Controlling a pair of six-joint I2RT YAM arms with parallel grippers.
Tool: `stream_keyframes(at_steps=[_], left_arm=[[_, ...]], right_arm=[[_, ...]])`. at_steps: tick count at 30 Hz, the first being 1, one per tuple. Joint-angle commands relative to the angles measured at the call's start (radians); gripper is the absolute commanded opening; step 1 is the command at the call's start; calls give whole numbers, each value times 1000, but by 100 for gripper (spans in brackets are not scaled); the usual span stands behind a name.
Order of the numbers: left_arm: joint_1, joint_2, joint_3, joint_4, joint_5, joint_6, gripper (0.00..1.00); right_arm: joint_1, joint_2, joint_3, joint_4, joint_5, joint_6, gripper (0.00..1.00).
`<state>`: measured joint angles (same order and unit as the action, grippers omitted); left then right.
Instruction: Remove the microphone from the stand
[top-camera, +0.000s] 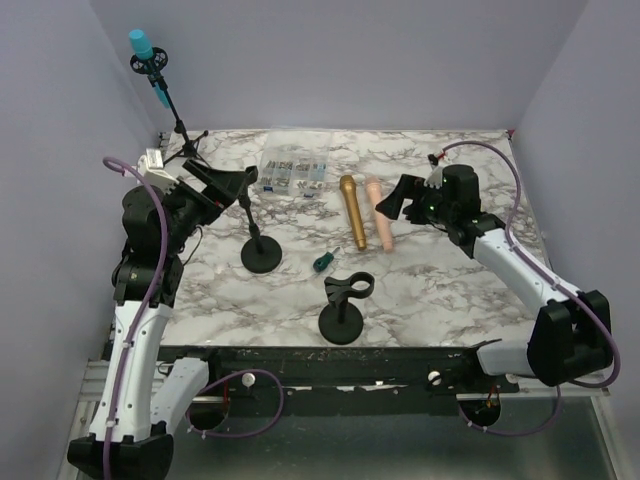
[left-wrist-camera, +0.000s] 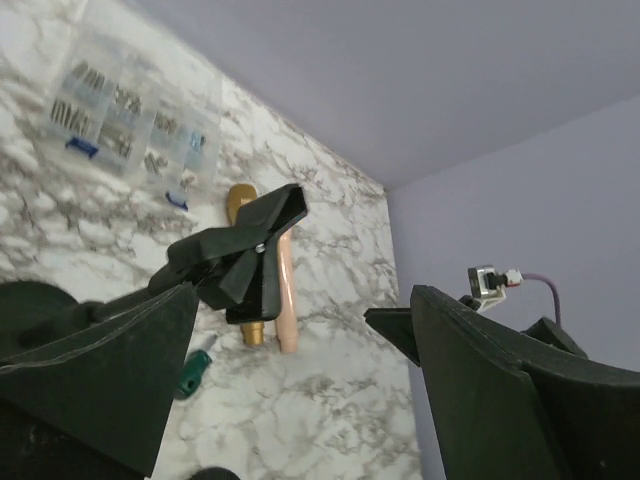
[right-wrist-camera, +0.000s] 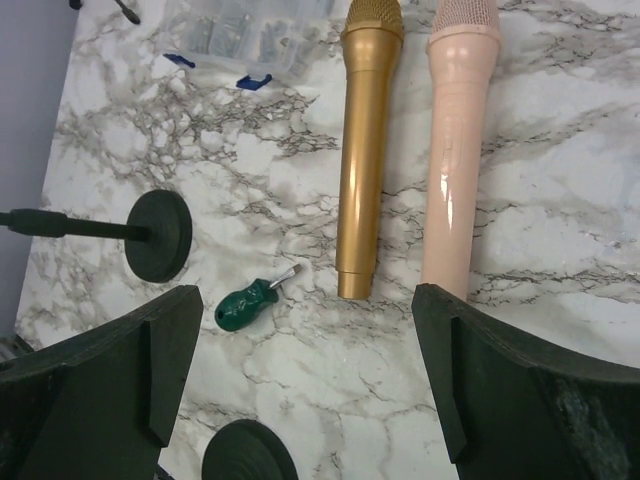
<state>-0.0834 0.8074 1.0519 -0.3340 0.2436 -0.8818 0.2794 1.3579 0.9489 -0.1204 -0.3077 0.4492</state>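
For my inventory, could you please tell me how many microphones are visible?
3: blue microphone on the back-left tripod stand; gold microphone and pink microphone side by side on the table.

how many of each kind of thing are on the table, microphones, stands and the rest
microphones: 3 (teal microphone, gold microphone, pink microphone)
stands: 3 (tripod stand, tall stand, short stand)
screwdriver: 1
parts box: 1
total: 8

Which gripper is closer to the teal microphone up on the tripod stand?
Left. The left gripper sits open by an empty stand's clip, just right of the teal microphone on its tripod. The right gripper hovers open beside the pink microphone, across the table.
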Motion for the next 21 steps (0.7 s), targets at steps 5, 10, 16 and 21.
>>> stream_keyframes(at_steps=[5, 10, 16, 21], left_arm=[[29, -39, -221, 150, 48, -385, 84], [30, -61, -278, 254, -2, -388, 79], [31, -49, -306, 292, -6, -413, 73], [34, -2, -330, 414, 24, -454, 56]], right_arm=[[-6, -63, -94, 111, -27, 2, 95], [-6, -77, -116, 148, -32, 9, 95], [-6, -94, -122, 146, -23, 9, 95], [-7, -91, -125, 148, -16, 8, 95]])
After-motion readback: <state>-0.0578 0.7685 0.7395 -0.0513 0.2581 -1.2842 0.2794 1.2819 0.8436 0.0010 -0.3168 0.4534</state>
